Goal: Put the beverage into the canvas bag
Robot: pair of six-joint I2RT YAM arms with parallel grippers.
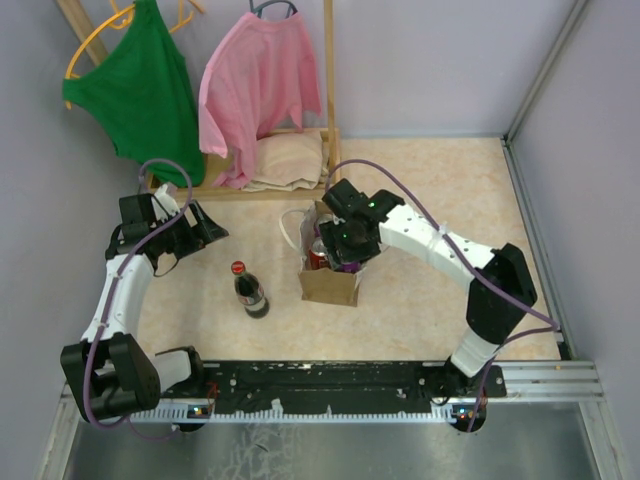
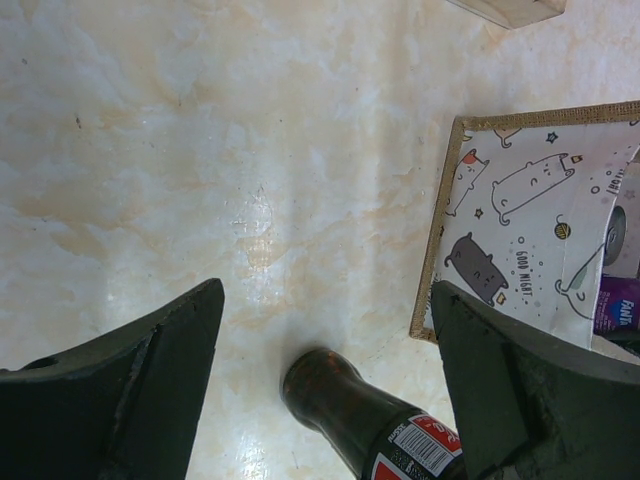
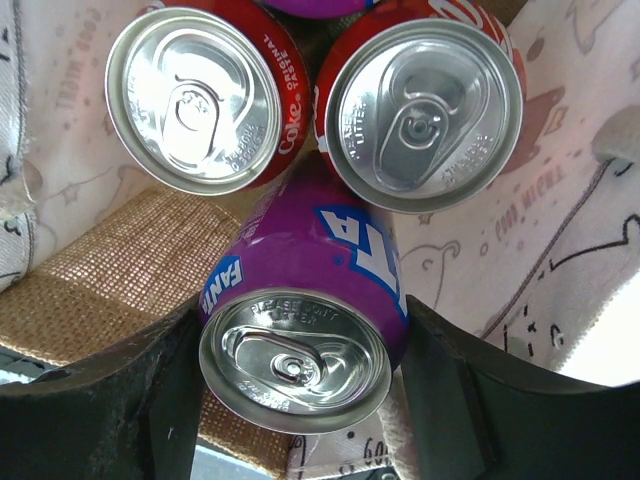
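The tan canvas bag [image 1: 328,285] stands upright mid-table, with a white cat-print lining [image 3: 560,230] and a white rope handle [image 1: 290,228]. My right gripper [image 1: 340,245] is down in the bag's mouth, shut on a purple Fanta can [image 3: 300,330] with a finger on each side. The can is tilted. Two red Coke cans [image 3: 195,100] [image 3: 420,110] stand in the bag below it. A dark cola bottle [image 1: 250,292] with a red cap stands left of the bag. My left gripper [image 1: 200,225] is open and empty, and its wrist view shows the bottle [image 2: 360,410] and the bag's edge [image 2: 520,230].
A wooden clothes rack [image 1: 328,70] at the back holds a green top [image 1: 145,85] and a pink shirt [image 1: 260,80]. A folded beige cloth [image 1: 290,160] lies on its base. Grey walls close in the table on the left, back and right.
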